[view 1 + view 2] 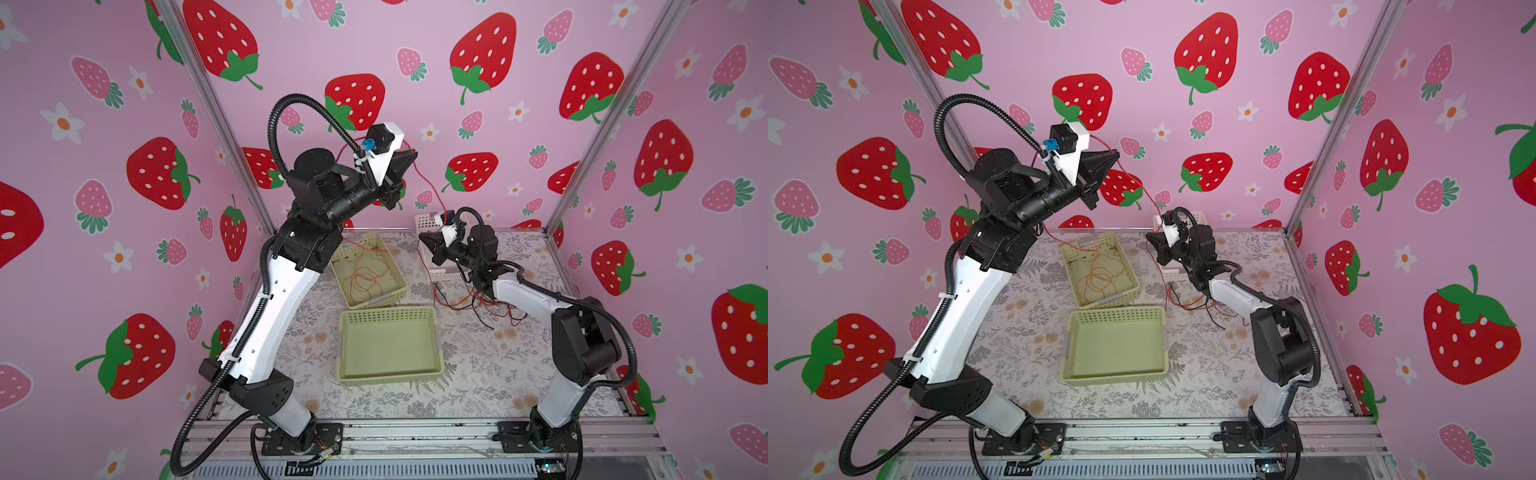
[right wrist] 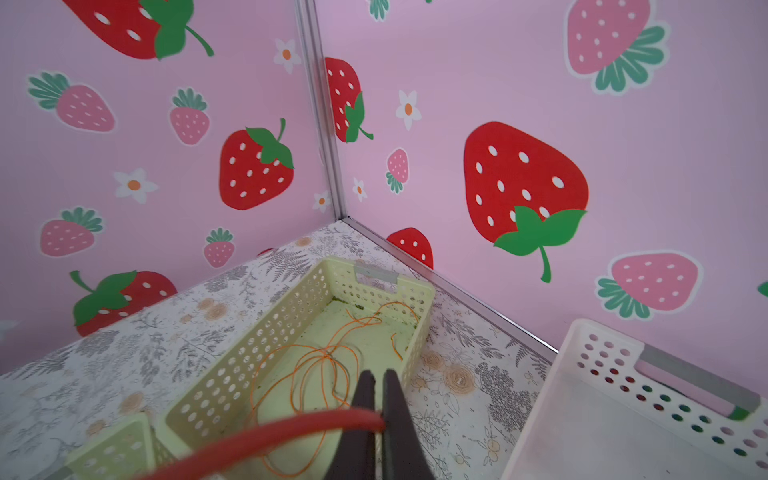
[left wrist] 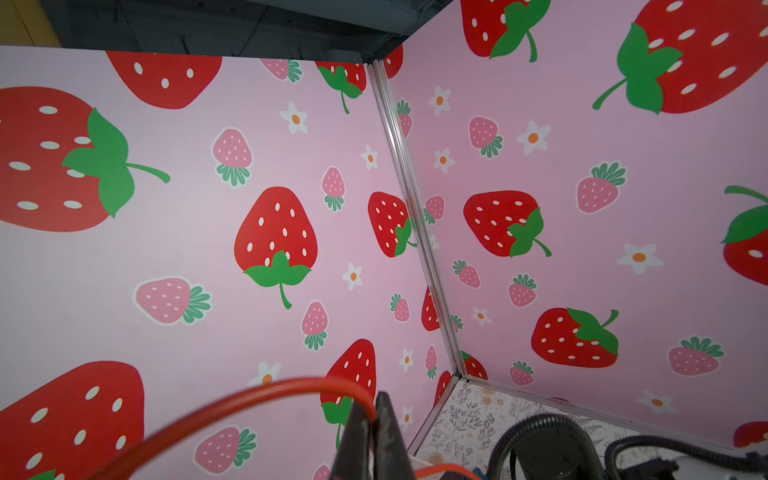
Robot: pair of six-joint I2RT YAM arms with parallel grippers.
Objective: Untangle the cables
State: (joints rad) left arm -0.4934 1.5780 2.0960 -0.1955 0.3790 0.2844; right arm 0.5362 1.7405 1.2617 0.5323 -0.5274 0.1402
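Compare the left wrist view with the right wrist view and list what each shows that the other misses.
Left wrist only: the left gripper and part of the right arm. Right wrist only: the right gripper and a green basket holding orange cables. Both: a red cable pinched between shut jaws, the strawberry walls and the floral table.

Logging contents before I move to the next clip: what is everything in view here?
far green basket: 1, pale green, mid-table, holds orange cables
near green basket: 1, pale green, mid-table, empty
white basket: 1, white, far right
red cable: 1, red, in the air between both arms
orange cables: count unclear, orange, in far green basket
cable tangle: count unclear, red, black, orange, on table by right arm
table: 1, grey floral
left fingers: black, raised, shut on red cable
right fingers: black, low, shut on red cable
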